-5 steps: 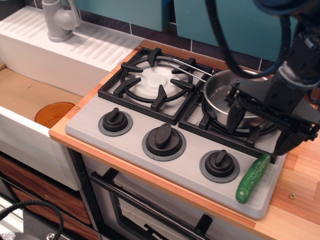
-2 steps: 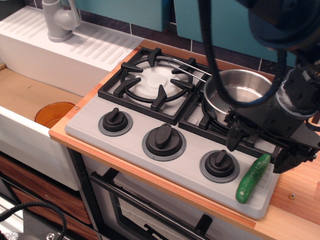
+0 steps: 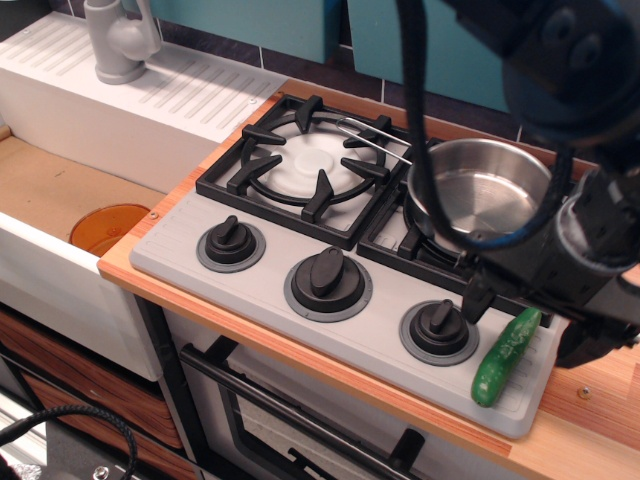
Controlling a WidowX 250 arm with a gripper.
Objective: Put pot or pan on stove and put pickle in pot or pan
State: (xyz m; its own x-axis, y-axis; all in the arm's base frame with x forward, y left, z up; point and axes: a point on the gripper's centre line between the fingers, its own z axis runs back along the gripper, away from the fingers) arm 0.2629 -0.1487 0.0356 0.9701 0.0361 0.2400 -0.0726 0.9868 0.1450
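Observation:
The shiny steel saucepan (image 3: 480,190) stands on the right burner of the grey stove (image 3: 370,330), its wire handle (image 3: 375,133) reaching left over the left burner. The green pickle (image 3: 505,356) lies on the stove's front right corner, right of the right knob (image 3: 438,329). My gripper (image 3: 525,322) hangs open just above the pickle's upper end, one black finger (image 3: 474,298) to its left and the other (image 3: 587,340) to its right. The fingers are apart from the pickle and hold nothing.
An orange round disc (image 3: 108,228) lies in the sink basin at left. A grey faucet (image 3: 118,40) stands on the white drainboard at the back left. The wooden counter edge (image 3: 590,410) runs right of the stove. Black cables hang over the pan.
My gripper has left the pan and moved forward and down, from over the right burner to just above the pickle. The pan and the pickle have not moved.

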